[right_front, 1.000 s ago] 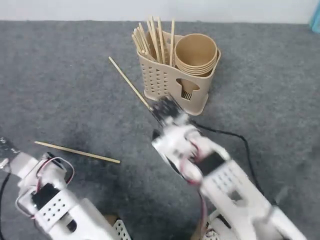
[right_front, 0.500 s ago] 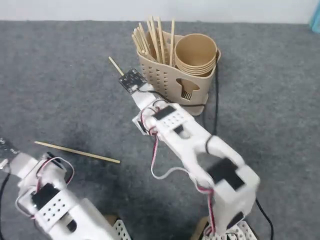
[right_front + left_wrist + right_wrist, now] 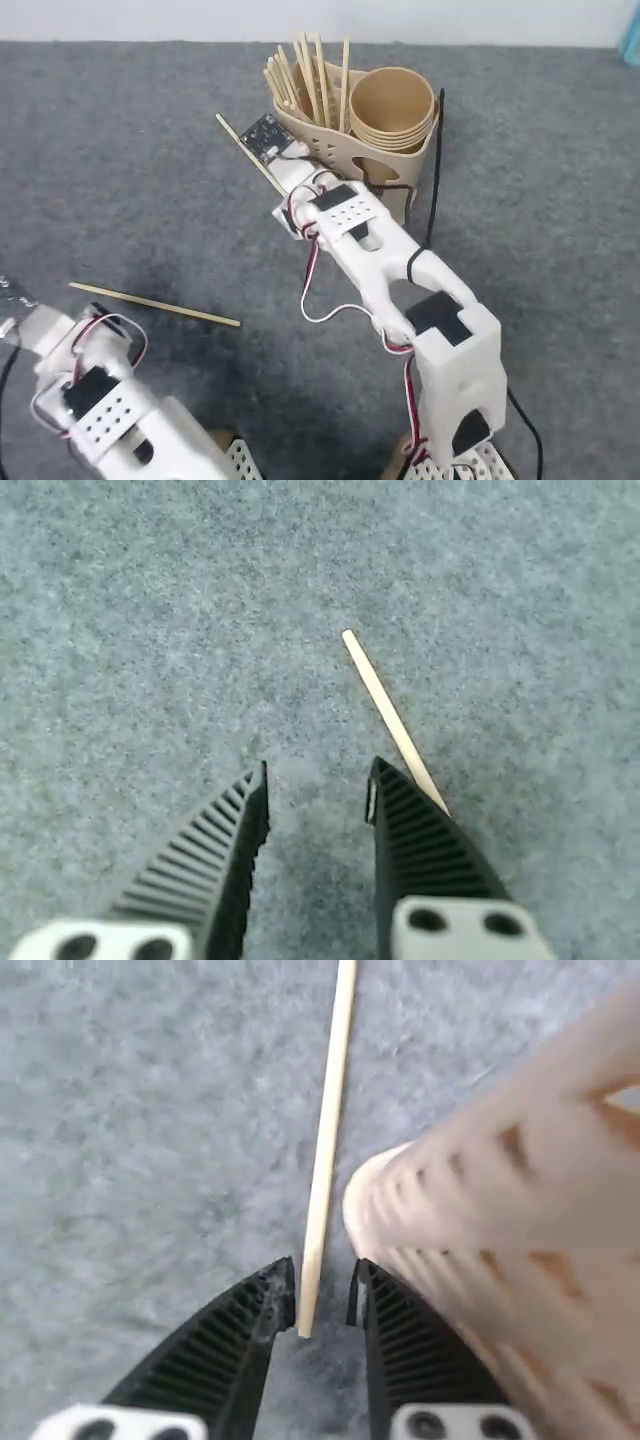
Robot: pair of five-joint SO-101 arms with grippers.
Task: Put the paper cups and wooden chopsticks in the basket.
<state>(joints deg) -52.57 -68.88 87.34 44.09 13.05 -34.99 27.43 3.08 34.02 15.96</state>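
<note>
Right gripper (image 3: 320, 1290), fingers apart, straddles the end of one chopstick (image 3: 327, 1140) beside the cropped basket (image 3: 480, 1220); left gripper (image 3: 315, 795), fingers apart, partly hides a second chopstick (image 3: 386, 705).

Beige perforated basket (image 3: 325, 150), tan cups (image 3: 392, 100), pale chopsticks (image 3: 155, 303), grey carpet (image 3: 120, 180).

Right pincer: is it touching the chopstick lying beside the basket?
Cannot tell. In the right wrist view the end of the chopstick lies inside the open right pincer, very close to one finger; neither contact nor a gap shows plainly.
</note>
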